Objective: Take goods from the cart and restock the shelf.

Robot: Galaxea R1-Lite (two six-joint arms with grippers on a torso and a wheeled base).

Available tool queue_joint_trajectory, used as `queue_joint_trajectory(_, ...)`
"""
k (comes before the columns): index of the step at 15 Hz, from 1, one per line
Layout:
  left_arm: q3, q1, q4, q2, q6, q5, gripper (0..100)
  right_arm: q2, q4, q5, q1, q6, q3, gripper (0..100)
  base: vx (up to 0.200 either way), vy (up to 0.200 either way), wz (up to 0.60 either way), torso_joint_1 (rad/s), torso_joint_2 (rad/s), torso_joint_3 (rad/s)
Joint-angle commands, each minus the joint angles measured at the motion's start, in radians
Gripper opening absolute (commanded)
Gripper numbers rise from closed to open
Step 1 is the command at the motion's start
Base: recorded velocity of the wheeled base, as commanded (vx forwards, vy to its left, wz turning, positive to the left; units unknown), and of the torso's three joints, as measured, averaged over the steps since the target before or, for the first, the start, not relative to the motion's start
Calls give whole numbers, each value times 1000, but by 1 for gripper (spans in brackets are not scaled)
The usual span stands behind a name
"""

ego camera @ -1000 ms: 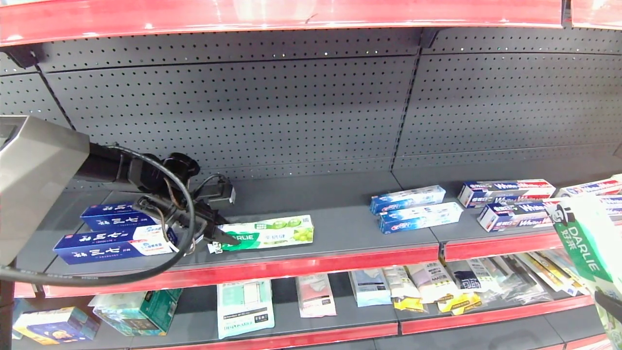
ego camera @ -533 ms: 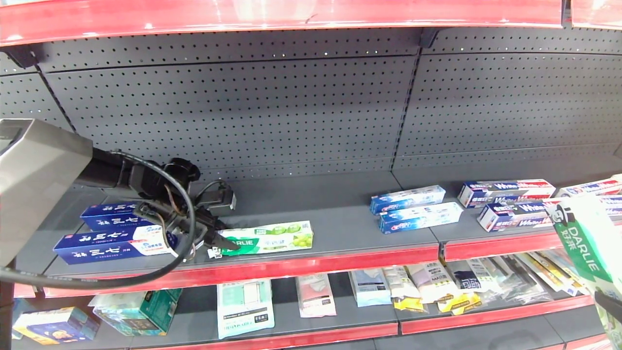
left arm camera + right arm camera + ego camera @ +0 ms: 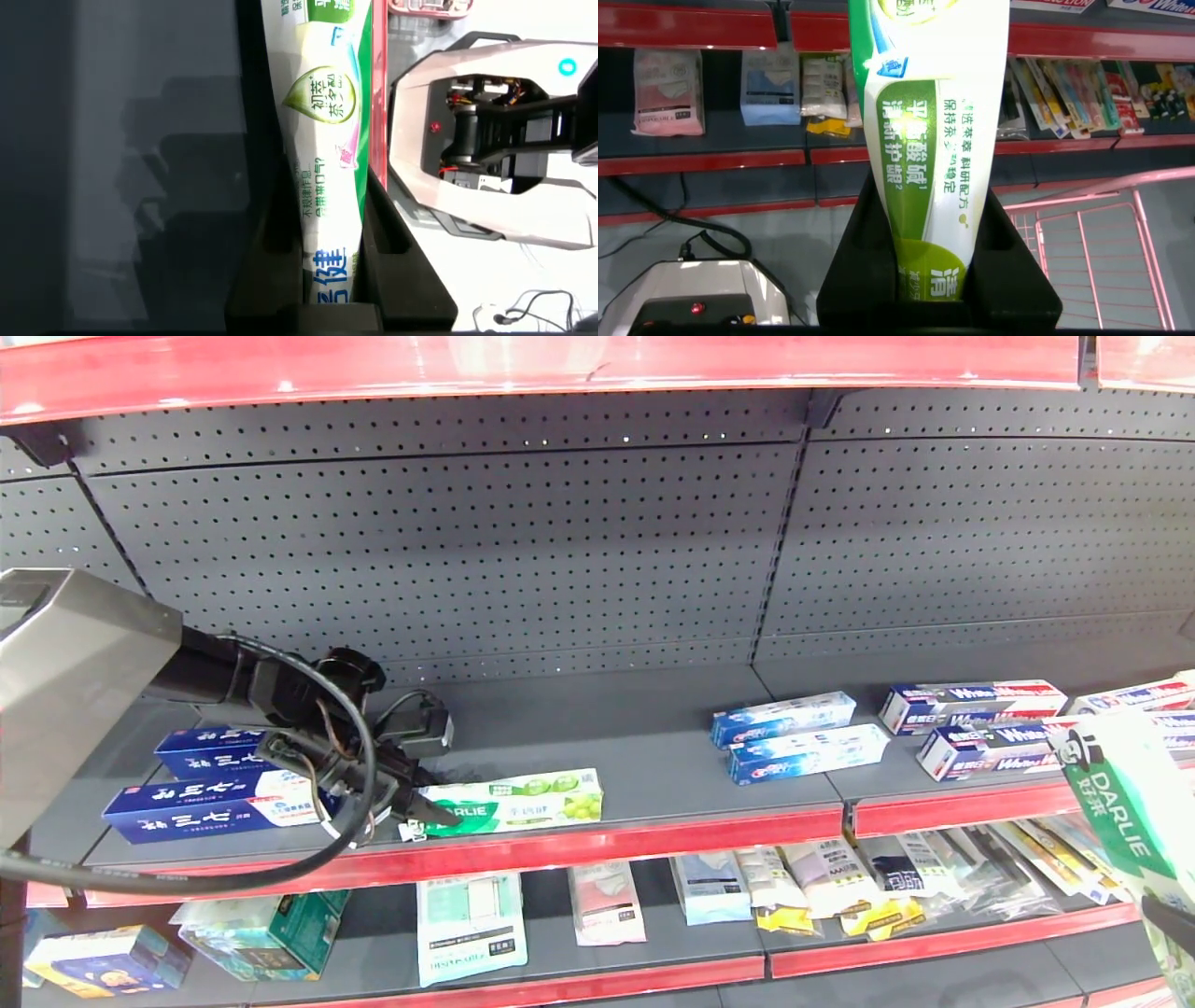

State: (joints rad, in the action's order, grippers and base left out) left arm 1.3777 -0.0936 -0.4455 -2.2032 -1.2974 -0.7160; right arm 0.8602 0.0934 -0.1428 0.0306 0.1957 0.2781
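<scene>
Left hand [image 3: 411,803]: fingers clamped on one end of the green toothpaste box [image 3: 523,800].
Green toothpaste box: stretches away from the left hand, flat along the front of the shelf [image 3: 653,756], by its red lip.
Right hand [image 3: 936,224]: fingers closed on a second green box [image 3: 929,112], held upright, well apart from the left hand.
Dark blue boxes [image 3: 219,807]: two on the shelf, just beside the left hand.
Cart [image 3: 1092,252]: pink wire frame, near the right hand.
</scene>
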Motion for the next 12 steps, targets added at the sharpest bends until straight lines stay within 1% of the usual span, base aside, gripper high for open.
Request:
queue_joint_trajectory(1, -2, 0, -1, 0, -16, -2, 0, 0, 0, 0, 0, 1, 1, 0, 0, 0, 0, 0, 0, 0)
queue_joint_trajectory(2, -2, 0, -1, -1, -34, -2, 0, 2, 0, 0, 0, 1, 0, 0, 0, 0, 0, 0, 0, 0)
queue_joint_trajectory(6, -2, 0, 1, -1, -42, 7, 0, 2, 0, -1, 2, 1, 0, 0, 0, 0, 0, 0, 0, 0)
queue_joint_trajectory(10, -11, 2, 5, 0, -33, 39, 0, -1, 0, -1, 0, 1, -7, 0, 0, 0, 0, 0, 0, 0)
queue_joint_trajectory(12, -14, 0, 5, 0, -29, 41, 0, -1, 0, -1, 2, 1, -7, 0, 0, 0, 0, 0, 0, 0)
